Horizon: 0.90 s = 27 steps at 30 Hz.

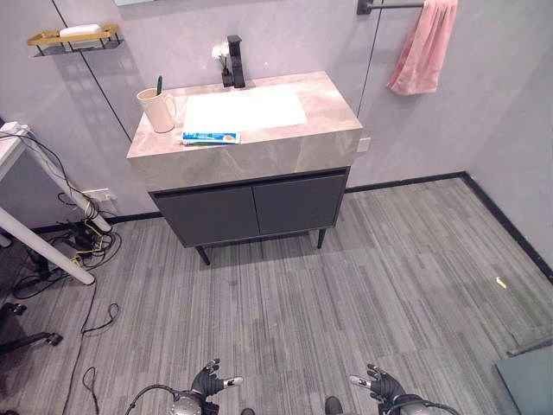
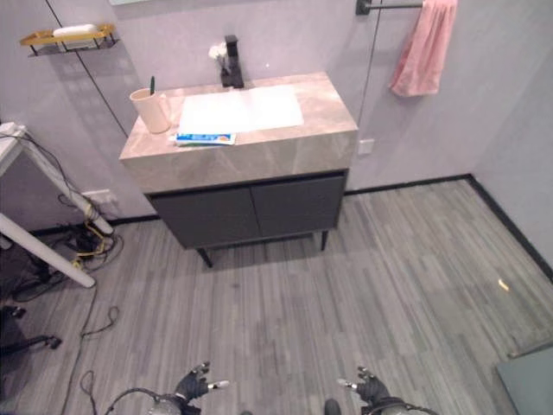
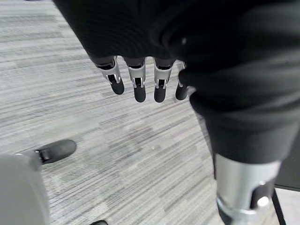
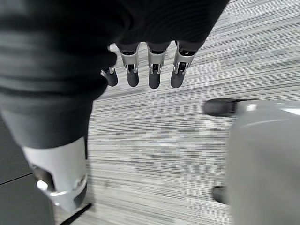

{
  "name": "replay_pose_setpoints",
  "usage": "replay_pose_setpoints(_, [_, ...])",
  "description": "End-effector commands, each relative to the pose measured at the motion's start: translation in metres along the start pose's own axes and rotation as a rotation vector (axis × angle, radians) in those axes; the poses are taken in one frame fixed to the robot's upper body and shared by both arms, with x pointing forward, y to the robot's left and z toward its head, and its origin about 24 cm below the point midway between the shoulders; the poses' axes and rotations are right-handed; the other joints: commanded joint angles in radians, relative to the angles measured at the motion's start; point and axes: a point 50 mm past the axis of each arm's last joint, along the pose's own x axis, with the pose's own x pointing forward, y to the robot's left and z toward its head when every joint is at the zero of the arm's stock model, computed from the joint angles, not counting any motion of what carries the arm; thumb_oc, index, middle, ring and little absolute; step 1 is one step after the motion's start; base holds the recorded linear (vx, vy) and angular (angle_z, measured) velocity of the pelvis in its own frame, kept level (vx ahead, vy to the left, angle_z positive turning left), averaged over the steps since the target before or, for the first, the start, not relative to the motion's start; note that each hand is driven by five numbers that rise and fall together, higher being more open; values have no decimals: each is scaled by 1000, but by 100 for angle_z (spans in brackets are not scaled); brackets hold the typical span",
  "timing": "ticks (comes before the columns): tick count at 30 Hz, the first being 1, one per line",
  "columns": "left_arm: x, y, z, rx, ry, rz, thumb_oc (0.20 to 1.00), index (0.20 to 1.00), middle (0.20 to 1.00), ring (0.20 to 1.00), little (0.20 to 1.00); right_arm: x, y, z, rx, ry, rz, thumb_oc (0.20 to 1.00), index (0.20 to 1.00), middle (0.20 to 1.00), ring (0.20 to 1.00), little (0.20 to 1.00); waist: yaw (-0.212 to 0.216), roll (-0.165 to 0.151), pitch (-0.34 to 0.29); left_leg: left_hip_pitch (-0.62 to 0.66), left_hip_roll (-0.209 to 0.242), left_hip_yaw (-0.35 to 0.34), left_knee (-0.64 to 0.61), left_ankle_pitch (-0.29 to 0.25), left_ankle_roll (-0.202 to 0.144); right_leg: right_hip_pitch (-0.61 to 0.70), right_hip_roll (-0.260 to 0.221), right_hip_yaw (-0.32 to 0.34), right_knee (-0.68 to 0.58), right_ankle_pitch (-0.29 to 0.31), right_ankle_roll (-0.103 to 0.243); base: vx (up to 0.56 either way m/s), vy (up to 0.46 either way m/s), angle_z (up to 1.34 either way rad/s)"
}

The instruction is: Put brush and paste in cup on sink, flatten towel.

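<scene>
I stand back from the vanity (image 1: 246, 154), looking down on it from across a stretch of grey plank floor (image 1: 346, 285). My left hand (image 1: 210, 379) hangs low at the near edge of my view, over the floor, fingers (image 3: 136, 79) straight and relaxed, holding nothing. My right hand (image 1: 378, 382) hangs the same way on the other side, its fingers (image 4: 152, 70) loose and straight, also empty. Both are well apart from the sink.

On the marble-look counter, the cream cup (image 1: 157, 110) stands upright near the far left corner, just beside the white basin (image 1: 244, 110). A dark green toothbrush (image 1: 159, 84) already stands in it, its end poking above the rim. The toothpaste tube (image 1: 210, 137), blue and white, lies flat on the counter along the basin's front edge, near the cup but not in it. A black faucet (image 1: 235, 61) rises behind the basin, with a small sprig of white flowers (image 1: 220, 55) just beside it.

The pink towel (image 1: 423, 45) hangs bunched from a dark bar (image 1: 390, 6) on the wall, up to the right of the vanity, gathered into folds. On the same wall, up to the left, a gold shelf (image 1: 73, 38) carries a white bar of soap (image 1: 79, 31). A white table leg (image 1: 43, 246) and tangled cords (image 1: 78, 238) sit at the far left.
</scene>
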Motion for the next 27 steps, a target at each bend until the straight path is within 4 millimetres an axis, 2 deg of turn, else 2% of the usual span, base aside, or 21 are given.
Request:
replay_pose_setpoints(1, [5, 15, 16, 82, -52, 48, 1000, 1000, 1000, 1000, 1000, 8, 10, 22, -9, -66, 17, 1000, 1000, 1000, 1000, 1000, 17, -52, -23, 33, -33, 90, 4, -20, 2, -39, -62, 60, -1, 63, 77, 9, 18, -6])
replay_pose_setpoints(6, [7, 18, 27, 48, -93, 78, 1000, 1000, 1000, 1000, 1000, 10, 13, 34, 2, -115, 11, 1000, 1000, 1000, 1000, 1000, 15, -56, -30, 43, -29, 94, 4, -24, 1, -34, -62, 64, -1, 61, 79, -12, -6, -9])
replay_pose_setpoints(7, [8, 24, 65, 20, -259, 128, 1000, 1000, 1000, 1000, 1000, 11, 17, 66, 29, -252, 9, 1000, 1000, 1000, 1000, 1000, 13, -69, 15, 12, -17, 86, 118, -51, 7, -61, -53, 67, 98, 21, 58, -105, -49, -8])
replay_pose_setpoints(8, [8, 24, 65, 20, -259, 128, 1000, 1000, 1000, 1000, 1000, 11, 17, 66, 29, -252, 9, 1000, 1000, 1000, 1000, 1000, 12, -69, 14, 5, -16, 85, 126, -55, 7, -66, -52, 67, 103, 19, 58, -235, -75, -5])
replay_pose_setpoints(9, [6, 29, 86, 27, -358, 151, 1000, 1000, 1000, 1000, 1000, 10, 20, 84, 23, -327, 24, 1000, 1000, 1000, 1000, 1000, 12, -78, 54, -48, -11, 78, 225, -85, 3, -109, -38, 73, 183, -13, 47, -215, -41, 2])
replay_pose_setpoints(11, [-2, 36, 113, 41, -497, 186, 1000, 1000, 1000, 1000, 1000, 4, 22, 107, -12, -445, 32, 1000, 1000, 1000, 1000, 1000, 21, -85, 103, -124, -4, 55, 352, -134, -7, -171, -18, 57, 308, -62, 43, -220, -64, 12])
replay_pose_setpoints(14, [-4, 42, 116, 28, -517, 210, 1000, 1000, 1000, 1000, 1000, 4, 19, 116, -36, -472, 21, 1000, 1000, 1000, 1000, 1000, 26, -87, 102, -157, 2, 40, 411, -163, -3, -199, -16, 48, 365, -86, 45, -18, -33, 31])
replay_pose_setpoints(18, [-8, 48, 111, -5, -523, 219, 1000, 1000, 1000, 1000, 1000, -1, 20, 122, -23, -517, 35, 1000, 1000, 1000, 1000, 1000, 29, -89, 91, -152, -3, 34, 423, -178, 3, -189, -26, 34, 378, -100, 49, 36, 1, 20])
replay_pose_setpoints(27, [-10, 49, 111, 2, -534, 201, 1000, 1000, 1000, 1000, 1000, -1, 18, 120, -8, -518, 33, 1000, 1000, 1000, 1000, 1000, 31, -92, 94, -146, -14, 34, 430, -185, 11, -181, -41, 31, 377, -94, 54, -4, 37, 12])
